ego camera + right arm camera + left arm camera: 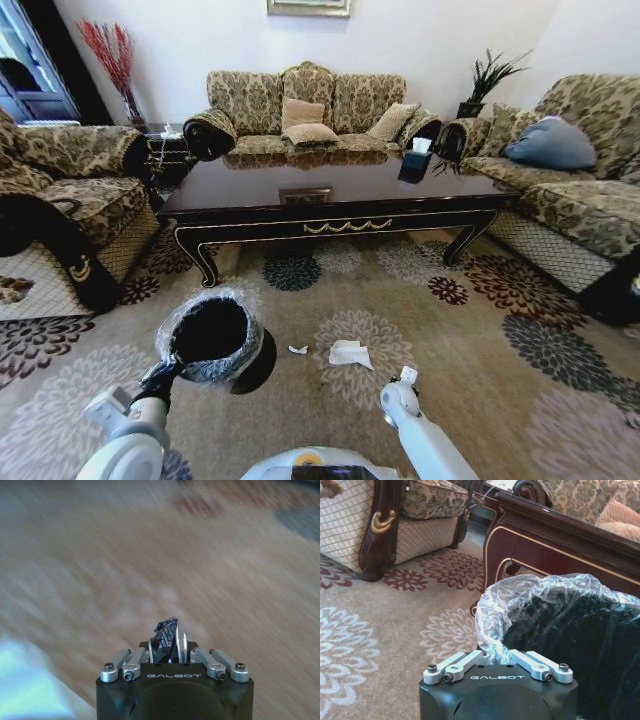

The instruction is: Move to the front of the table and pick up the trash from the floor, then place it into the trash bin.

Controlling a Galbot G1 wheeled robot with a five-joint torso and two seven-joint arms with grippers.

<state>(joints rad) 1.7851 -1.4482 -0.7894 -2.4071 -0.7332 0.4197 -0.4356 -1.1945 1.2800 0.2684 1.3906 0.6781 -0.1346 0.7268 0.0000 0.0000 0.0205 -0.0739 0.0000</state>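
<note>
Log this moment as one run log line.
left pincer: shut on trash bin rim, held up | right pincer: shut, over carpet | crumpled paper: on floor before table

Patterned sofa [305, 110] at far wall; armchair [65, 190] left, sofa [570, 190] right with blue cushion [550, 143]. Floral carpet [470, 330] underfoot.

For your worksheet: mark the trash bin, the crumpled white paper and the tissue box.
trash bin [212, 333]: head view, dark inside of the bin.
crumpled white paper [349, 353]: head view, middle of the sheet.
tissue box [414, 165]: head view, black side.
</note>
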